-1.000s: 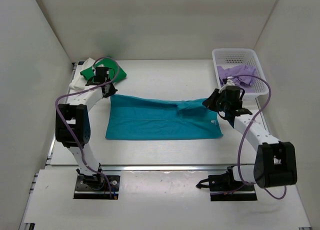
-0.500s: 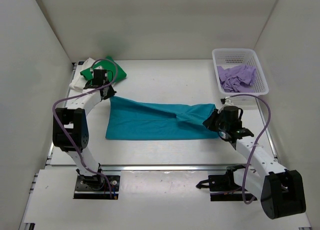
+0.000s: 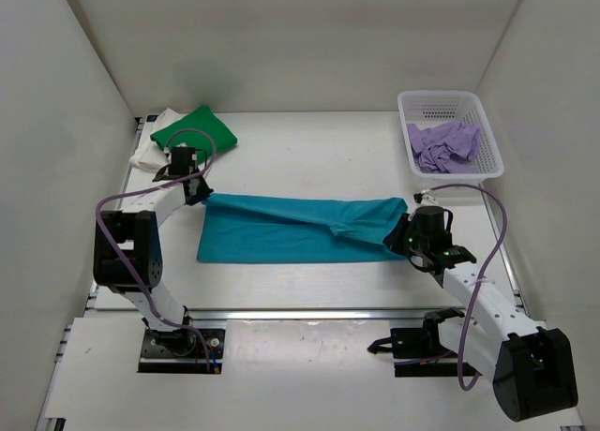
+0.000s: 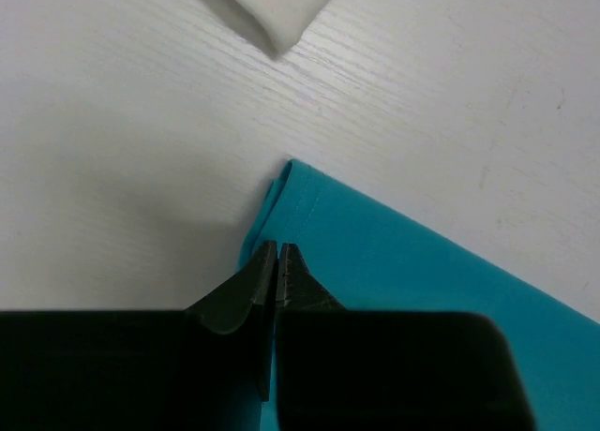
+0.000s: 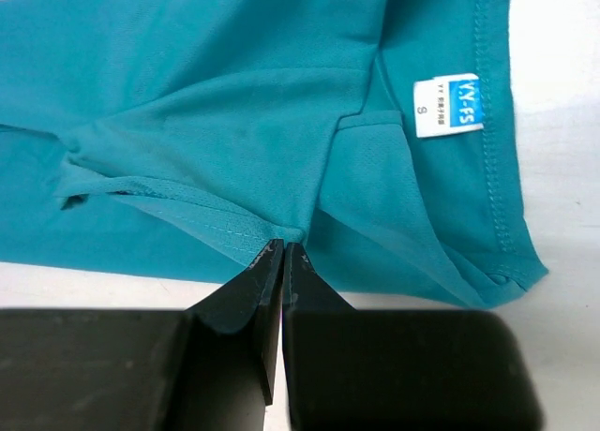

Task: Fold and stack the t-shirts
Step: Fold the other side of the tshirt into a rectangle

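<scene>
Across the table (image 3: 309, 150), the teal t-shirt (image 3: 281, 230) stretches (neck rightward), both end effectors (image 4: 278, 255) (image 5: 283, 251) clamping it.

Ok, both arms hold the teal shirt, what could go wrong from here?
The right end effector pinches only a thin hem of the teal t-shirt, and the left end effector just its corner; either could slip free. It is bunched by that hem, so the fold may come out crooked.
</scene>
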